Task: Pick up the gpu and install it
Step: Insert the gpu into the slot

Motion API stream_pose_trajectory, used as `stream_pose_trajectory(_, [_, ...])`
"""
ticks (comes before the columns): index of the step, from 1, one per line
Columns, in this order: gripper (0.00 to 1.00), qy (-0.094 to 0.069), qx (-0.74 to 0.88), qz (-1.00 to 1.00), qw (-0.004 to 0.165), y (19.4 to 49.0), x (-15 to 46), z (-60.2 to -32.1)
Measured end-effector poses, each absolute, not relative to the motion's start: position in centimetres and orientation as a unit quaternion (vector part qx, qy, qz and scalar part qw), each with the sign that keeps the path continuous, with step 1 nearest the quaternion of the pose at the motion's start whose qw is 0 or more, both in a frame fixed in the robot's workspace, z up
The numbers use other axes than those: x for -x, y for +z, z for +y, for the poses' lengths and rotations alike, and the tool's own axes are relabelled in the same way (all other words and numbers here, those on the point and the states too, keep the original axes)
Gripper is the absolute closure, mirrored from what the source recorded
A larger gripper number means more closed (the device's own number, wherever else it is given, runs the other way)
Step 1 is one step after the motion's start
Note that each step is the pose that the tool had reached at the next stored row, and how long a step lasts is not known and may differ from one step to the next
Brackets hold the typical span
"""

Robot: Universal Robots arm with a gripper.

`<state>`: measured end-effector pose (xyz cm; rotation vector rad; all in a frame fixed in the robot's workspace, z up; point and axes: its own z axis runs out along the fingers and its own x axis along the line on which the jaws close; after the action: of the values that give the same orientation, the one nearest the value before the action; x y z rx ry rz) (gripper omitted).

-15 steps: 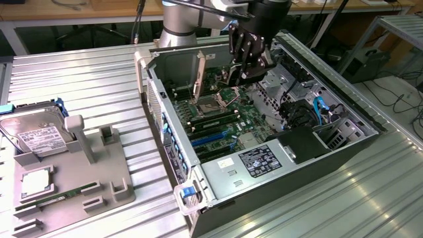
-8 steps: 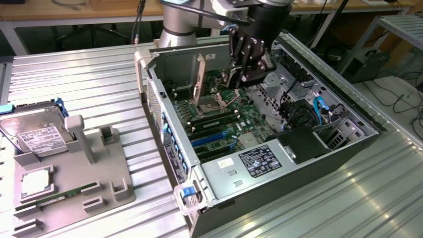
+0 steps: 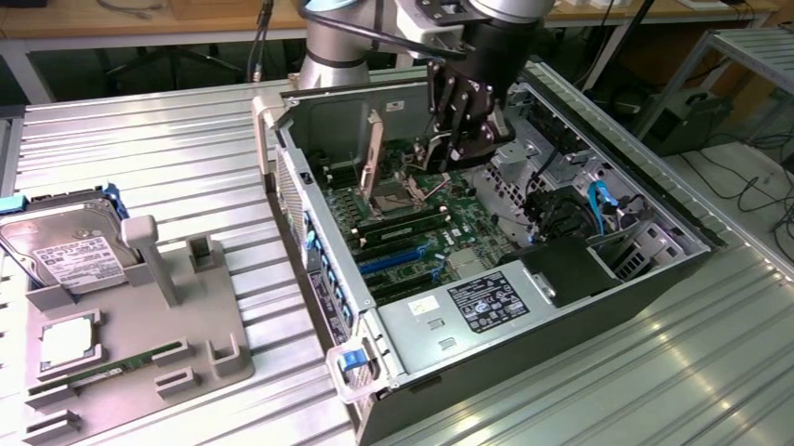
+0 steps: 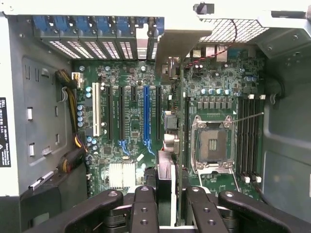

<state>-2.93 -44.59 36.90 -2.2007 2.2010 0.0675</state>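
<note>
Tray (image 3: 125, 372) on the exterior view's left carries a hard drive (image 3: 62, 251) and RAM stick (image 3: 118, 364), well apart from the work. Rightward, the open computer case (image 3: 372, 372) lies on its side, and the gripper (image 3: 462, 153) hangs over the motherboard (image 3: 478, 218), its fingers (image 4: 144, 213) pinching the gpu (image 4: 165, 177) on edge. The card hangs straight below the fingers, long axis running toward the rear slot brackets (image 4: 97, 29), lower edge pointing at the board, just beside the blue slot (image 4: 146, 114), seemingly parallel to it.
</note>
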Motion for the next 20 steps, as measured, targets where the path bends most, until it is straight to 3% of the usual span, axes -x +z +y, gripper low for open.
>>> stream_pose_trajectory(20, [0.72,0.022,0.707,0.707,0.014,33.7,3.4,-45.3])
